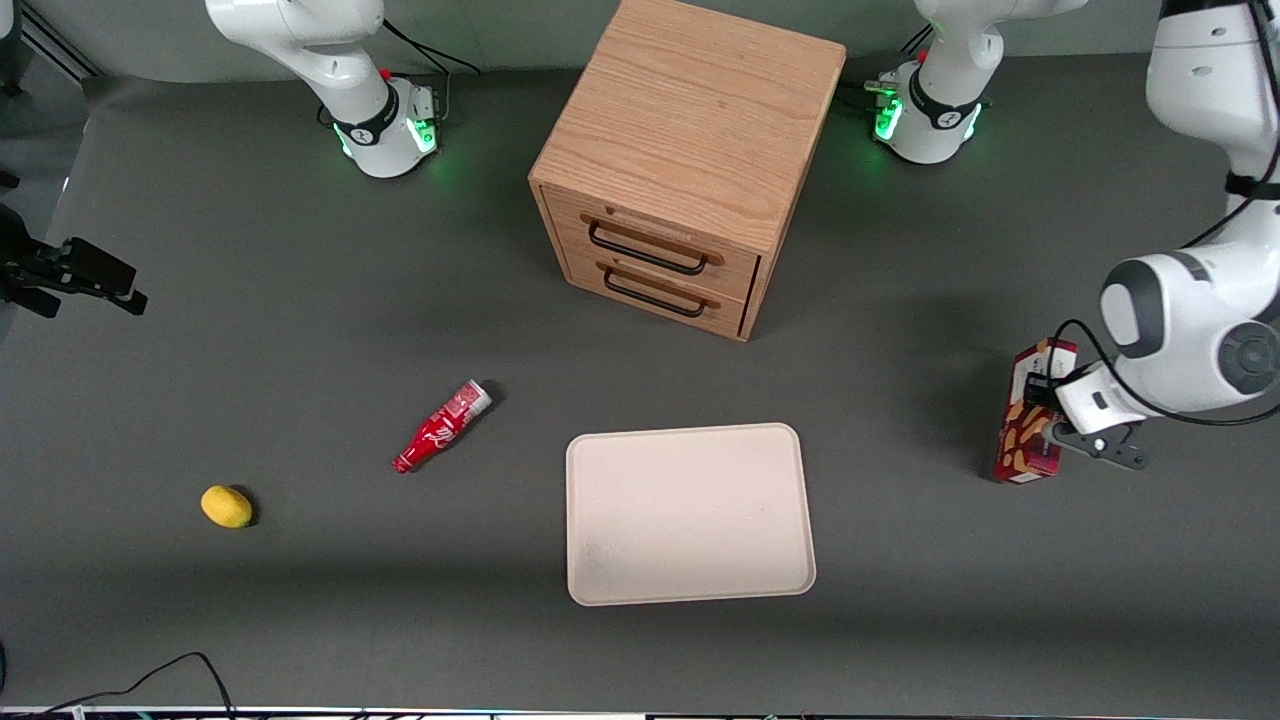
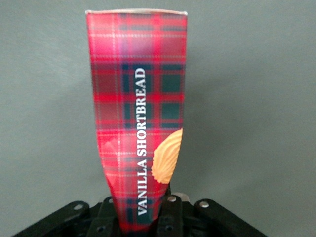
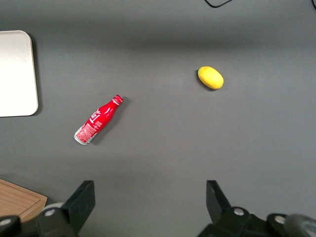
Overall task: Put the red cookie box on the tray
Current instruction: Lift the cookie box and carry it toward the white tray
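Clamped on the box, the jaws of the gripper pinched its lower end, as the wrist view showed, with the tartan carton bulging wider above the fingers. From the front, the box stood near the working arm's end of the table, well apart from the tray. A cabinet, a red bottle and a lemon lay elsewhere.
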`<move>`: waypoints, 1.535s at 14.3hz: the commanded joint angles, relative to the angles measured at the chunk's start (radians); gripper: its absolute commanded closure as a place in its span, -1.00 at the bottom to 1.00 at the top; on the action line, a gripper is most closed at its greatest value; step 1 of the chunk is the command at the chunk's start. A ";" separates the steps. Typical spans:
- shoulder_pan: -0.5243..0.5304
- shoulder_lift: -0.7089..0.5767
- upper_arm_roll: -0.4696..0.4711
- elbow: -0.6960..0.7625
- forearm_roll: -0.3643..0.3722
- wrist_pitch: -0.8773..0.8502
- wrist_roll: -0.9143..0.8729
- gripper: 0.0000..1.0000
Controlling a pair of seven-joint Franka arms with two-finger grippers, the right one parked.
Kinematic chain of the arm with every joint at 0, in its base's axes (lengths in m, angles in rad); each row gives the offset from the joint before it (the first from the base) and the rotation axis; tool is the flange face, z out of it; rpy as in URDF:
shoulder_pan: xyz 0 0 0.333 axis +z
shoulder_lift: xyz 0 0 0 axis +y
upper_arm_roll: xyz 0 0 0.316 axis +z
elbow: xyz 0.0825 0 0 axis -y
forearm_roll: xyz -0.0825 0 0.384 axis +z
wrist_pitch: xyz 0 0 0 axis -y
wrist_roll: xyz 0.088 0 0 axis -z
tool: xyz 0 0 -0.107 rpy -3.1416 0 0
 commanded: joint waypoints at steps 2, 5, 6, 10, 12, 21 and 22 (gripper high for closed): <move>-0.001 -0.081 0.011 0.224 -0.003 -0.336 -0.027 1.00; -0.012 -0.129 0.003 0.404 -0.003 -0.554 -0.151 1.00; -0.015 -0.129 -0.013 0.476 -0.005 -0.628 -0.229 1.00; -0.016 -0.126 -0.216 0.575 -0.008 -0.708 -0.581 1.00; -0.020 -0.111 -0.308 0.575 -0.008 -0.672 -0.742 1.00; -0.214 0.237 -0.389 0.562 0.107 -0.144 -1.060 1.00; -0.233 0.279 -0.386 0.562 0.153 -0.078 -1.084 1.00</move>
